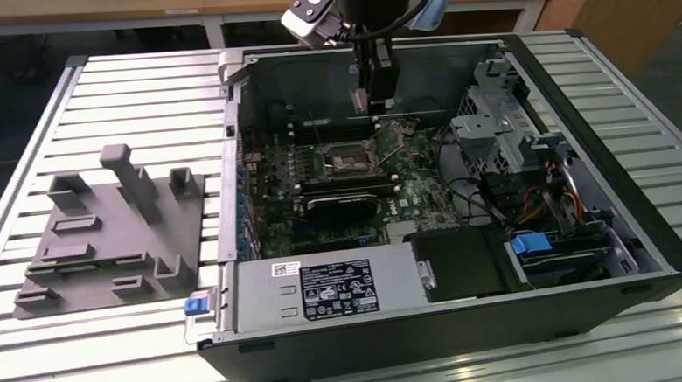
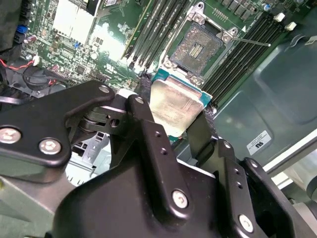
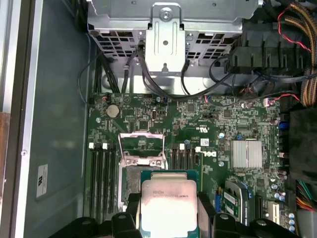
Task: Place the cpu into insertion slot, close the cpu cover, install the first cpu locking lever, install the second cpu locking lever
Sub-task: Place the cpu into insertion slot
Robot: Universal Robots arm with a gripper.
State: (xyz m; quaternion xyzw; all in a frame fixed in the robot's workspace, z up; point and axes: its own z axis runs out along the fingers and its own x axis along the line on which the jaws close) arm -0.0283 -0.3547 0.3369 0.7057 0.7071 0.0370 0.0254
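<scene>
Seen in the exterior view, the case [image 1: 442,334] lies on the table [image 1: 137,88], a rack [image 1: 110,247] at its 9 o'clock. The board [image 1: 417,196] lies in the case, the slot [image 1: 345,160] on it. The cover [image 1: 387,136] stands up at the slot's 2 o'clock. The gripper [image 1: 374,109] hangs at the slot's 1 o'clock. The first wrist view shows the cpu [image 3: 167,203] between its fingers, above the board. A power box [image 1: 323,293] lies at the slot's 6 o'clock.

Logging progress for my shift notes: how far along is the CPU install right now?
Nothing is finished yet. In hand: the gripper is shut on the cpu, held clear of the insertion slot, which is empty. Left: seating it, closing the cpu cover, which stands open, and both levers.
</scene>
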